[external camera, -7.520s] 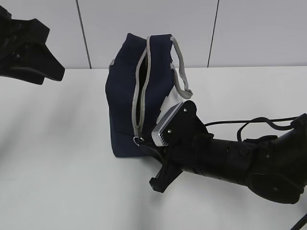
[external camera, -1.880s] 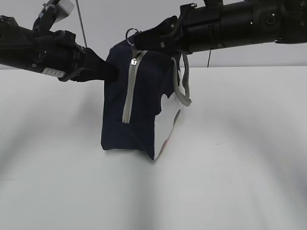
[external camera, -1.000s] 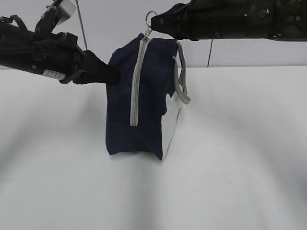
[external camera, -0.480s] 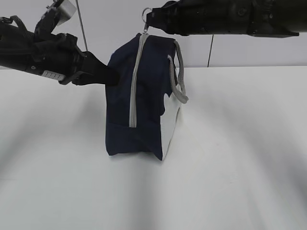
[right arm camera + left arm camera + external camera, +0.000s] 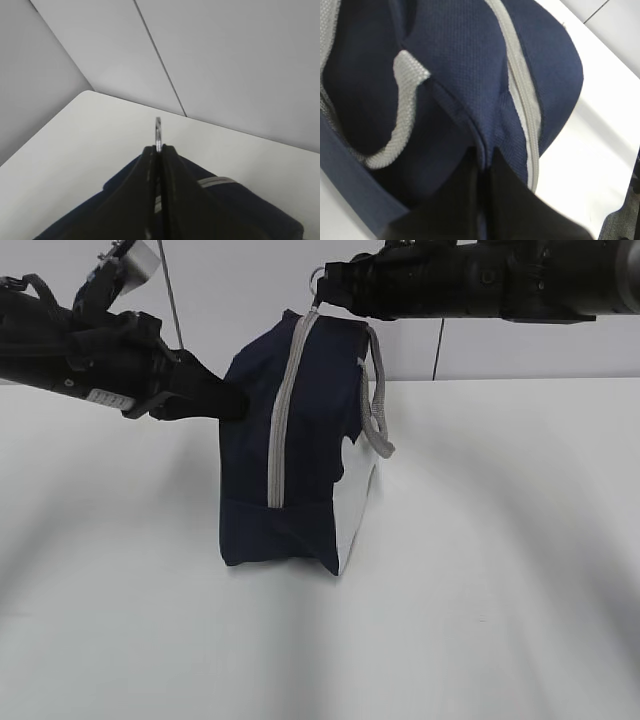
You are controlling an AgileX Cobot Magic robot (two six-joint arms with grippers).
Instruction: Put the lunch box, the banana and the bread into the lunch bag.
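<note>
- Centre of the exterior frame: soft navy-blue fabric lunch bag [image 5: 285, 440] with white side panel stands upright on the white table [image 5: 480, 590], grey zipper [image 5: 285, 410] running up its front face to the top.
- Upper right: right gripper [image 5: 330, 285] clamped shut on the metal ring pull [image 5: 318, 278] at the zipper's top end.
- Upper left: left gripper [image 5: 235, 400] pinched closed on a fold of the bag's navy fabric at its left side.
- Grey webbing handle [image 5: 375, 400] hangs down the bag's right side.
</note>
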